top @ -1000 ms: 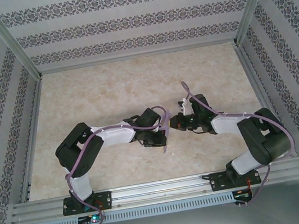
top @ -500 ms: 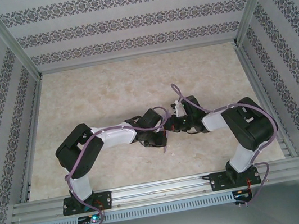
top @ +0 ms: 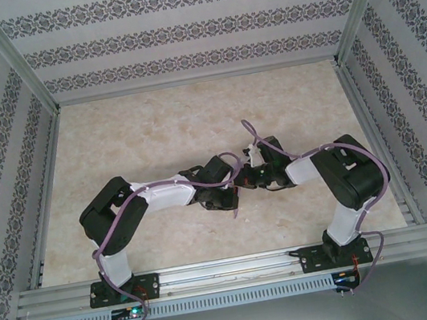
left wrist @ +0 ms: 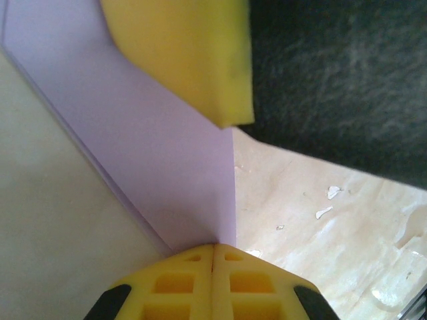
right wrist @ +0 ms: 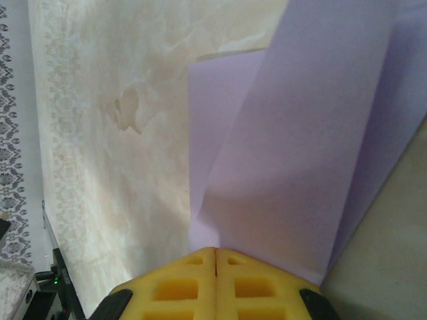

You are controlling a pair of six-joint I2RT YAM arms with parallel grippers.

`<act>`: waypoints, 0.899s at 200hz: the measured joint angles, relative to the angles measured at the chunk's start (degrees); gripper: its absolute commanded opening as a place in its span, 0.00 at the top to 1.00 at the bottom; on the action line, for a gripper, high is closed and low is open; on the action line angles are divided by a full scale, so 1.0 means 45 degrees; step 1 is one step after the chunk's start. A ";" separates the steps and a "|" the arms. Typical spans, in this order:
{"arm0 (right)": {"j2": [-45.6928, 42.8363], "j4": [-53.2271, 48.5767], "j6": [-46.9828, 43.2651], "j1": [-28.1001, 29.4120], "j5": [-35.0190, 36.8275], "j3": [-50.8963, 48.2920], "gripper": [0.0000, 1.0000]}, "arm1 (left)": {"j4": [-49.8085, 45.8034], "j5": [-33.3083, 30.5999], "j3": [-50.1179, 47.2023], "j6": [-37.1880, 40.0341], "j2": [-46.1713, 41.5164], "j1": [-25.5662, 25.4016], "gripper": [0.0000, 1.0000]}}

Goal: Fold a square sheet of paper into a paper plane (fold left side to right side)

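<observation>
Clearly, both tools are closed on paper: the left gripper [left wrist: 213, 250] pinches an edge of the lavender sheet [left wrist: 153, 160] with its jaws pressed together, and the right gripper [right wrist: 215, 252] pinches another part the same way. The sheet rests bent in layers, on the middle of the table [top: 153, 137]. I judge that the left-to-right fold is in hand. Next, the edges must be matched and creased.
</observation>
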 measured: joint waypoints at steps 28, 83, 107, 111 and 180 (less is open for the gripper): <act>0.0175 -0.0219 -0.0219 -0.0316 -0.0146 0.0272 1.00 | 0.0000 0.0000 0.0000 0.0000 0.0005 0.0000 1.00; 0.0627 -0.0874 -0.0821 -0.1273 -0.0044 0.1156 1.00 | -0.0015 0.0000 0.0000 0.0000 0.0015 0.0000 1.00; 0.0899 -0.1341 -0.1127 -0.1608 0.0029 0.1700 1.00 | -0.0019 0.0000 0.0000 0.0000 0.0015 0.0000 1.00; 0.0962 -0.1438 -0.1175 -0.1661 0.0044 0.1807 1.00 | -0.0024 0.0000 0.0000 -0.0005 0.0015 0.0000 1.00; 0.1569 -0.3084 -0.2016 -0.2283 0.0306 0.3351 1.00 | -0.0029 -0.0005 0.0000 0.0000 0.0015 0.0000 1.00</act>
